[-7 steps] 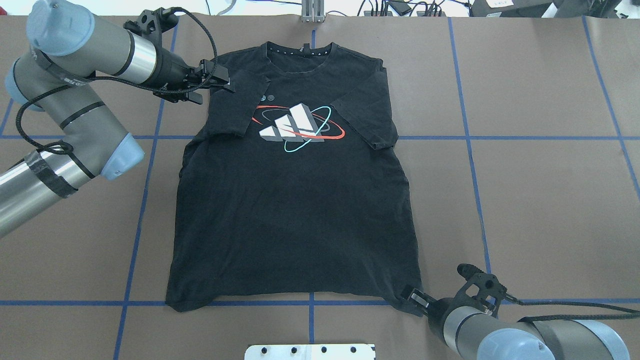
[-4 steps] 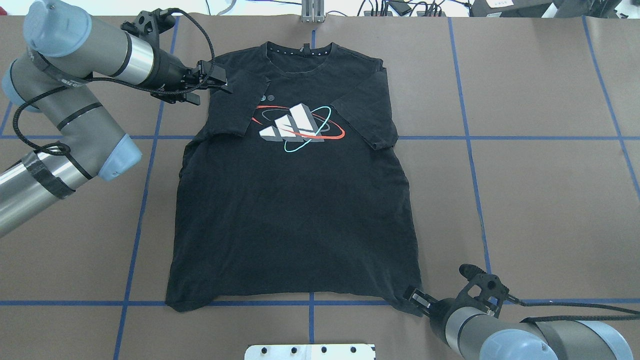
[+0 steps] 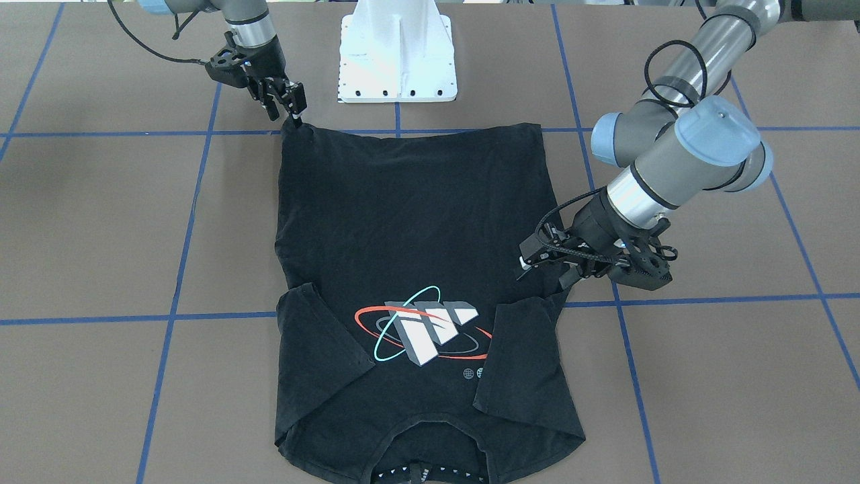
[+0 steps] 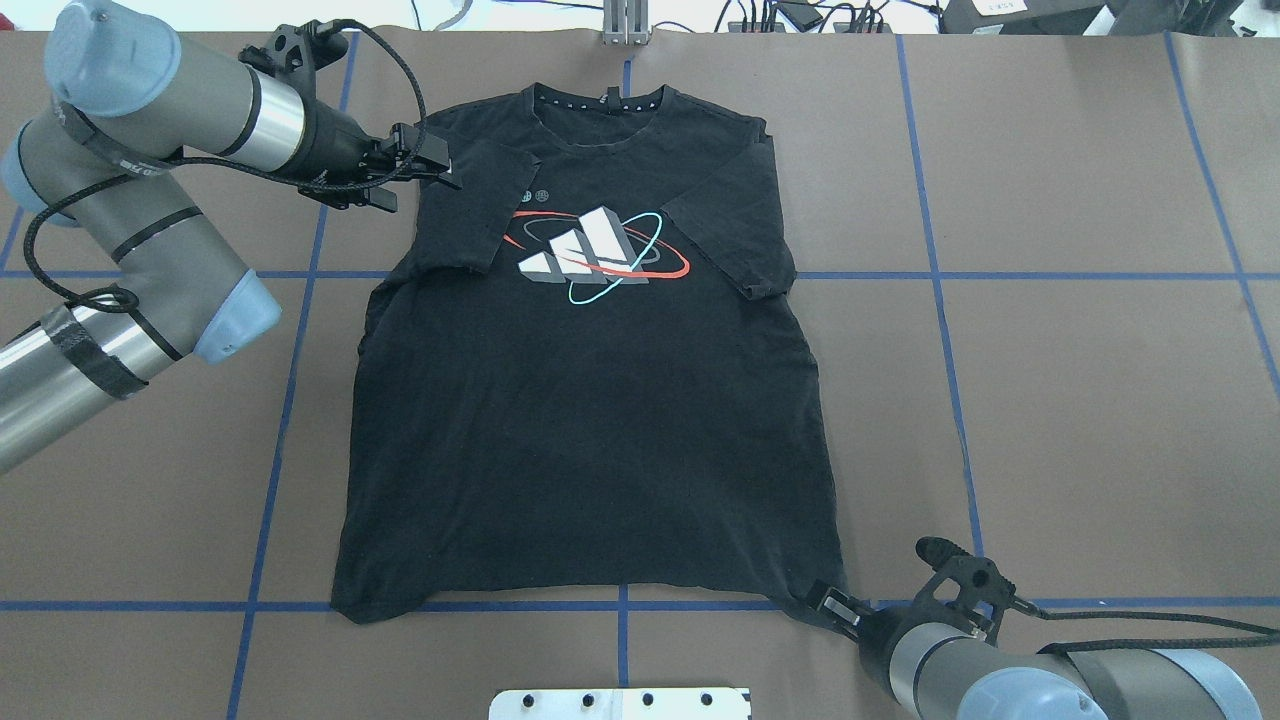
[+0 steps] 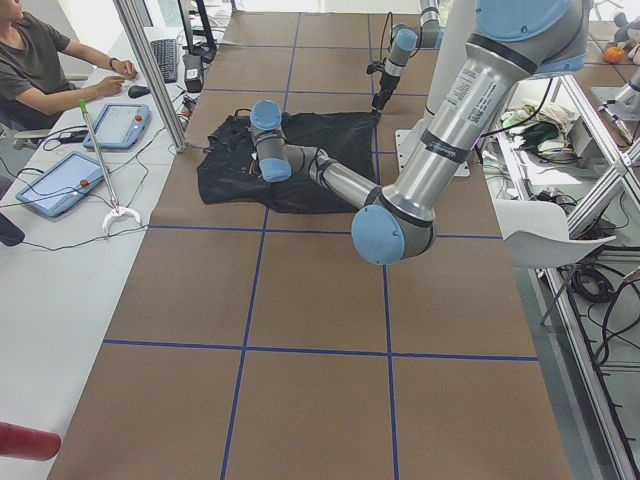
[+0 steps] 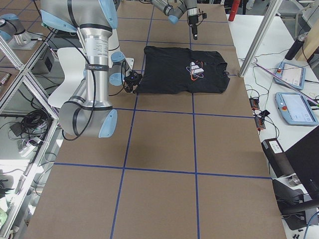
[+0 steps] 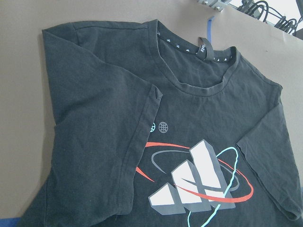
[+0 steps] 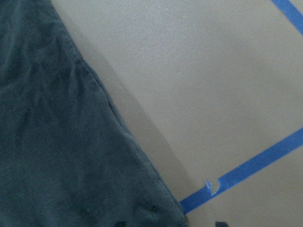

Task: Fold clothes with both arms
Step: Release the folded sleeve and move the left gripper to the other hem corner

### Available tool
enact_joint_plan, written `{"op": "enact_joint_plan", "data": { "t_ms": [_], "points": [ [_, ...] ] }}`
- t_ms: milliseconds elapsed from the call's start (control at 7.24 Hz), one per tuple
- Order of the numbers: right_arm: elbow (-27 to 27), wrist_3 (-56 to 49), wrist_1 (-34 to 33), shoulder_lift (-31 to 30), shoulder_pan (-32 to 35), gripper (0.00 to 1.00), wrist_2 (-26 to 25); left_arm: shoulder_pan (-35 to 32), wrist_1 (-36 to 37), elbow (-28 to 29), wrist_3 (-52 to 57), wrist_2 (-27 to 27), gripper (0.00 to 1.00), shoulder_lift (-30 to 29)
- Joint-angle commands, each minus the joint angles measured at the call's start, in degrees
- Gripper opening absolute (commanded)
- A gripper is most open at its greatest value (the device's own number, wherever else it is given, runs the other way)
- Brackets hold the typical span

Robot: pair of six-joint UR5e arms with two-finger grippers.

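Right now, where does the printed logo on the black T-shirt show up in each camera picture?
Exterior front-facing: logo low centre, upside down.
Overhead exterior: logo upper centre.
Exterior left: too small to tell.
Exterior right: logo upper centre, tiny.
Left wrist-mounted: logo lower centre, large.
Right wrist-mounted: not in it.
Shared landmark: the collar, next to the logo.

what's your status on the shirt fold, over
Left claw open, hovering by the folded sleeve. Right claw open at the hem corner. Black short-sleeved printed T-shirt flat, both sleeves folded in. Nothing blocking the fold.
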Motion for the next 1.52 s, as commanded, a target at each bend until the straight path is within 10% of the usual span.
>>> {"op": "enact_joint_plan", "data": {
  "t_ms": [0, 553, 829, 1382],
  "points": [
    [-0.13, -0.03, 0.0, -0.03, -0.23, 0.7, 0.0, 0.0, -0.02, 0.01, 0.12, 0.0, 1.0, -0.02],
    [-0.66, -0.03, 0.0, 0.41, -0.41, 0.5, 0.0, -0.09, -0.02, -0.08, 0.21, 0.0, 1.0, 0.5],
    [-0.66, 0.06, 0.0, 0.24, -0.23, 0.0, -0.09, -0.09, -0.11, -0.08, 0.21, -0.09, 1.0, 0.5],
    [-0.13, -0.03, 0.0, -0.2, 0.03, 0.0, 0.0, -0.26, -0.11, -0.34, -0.14, -0.17, 1.0, 0.5]
  ]
}}
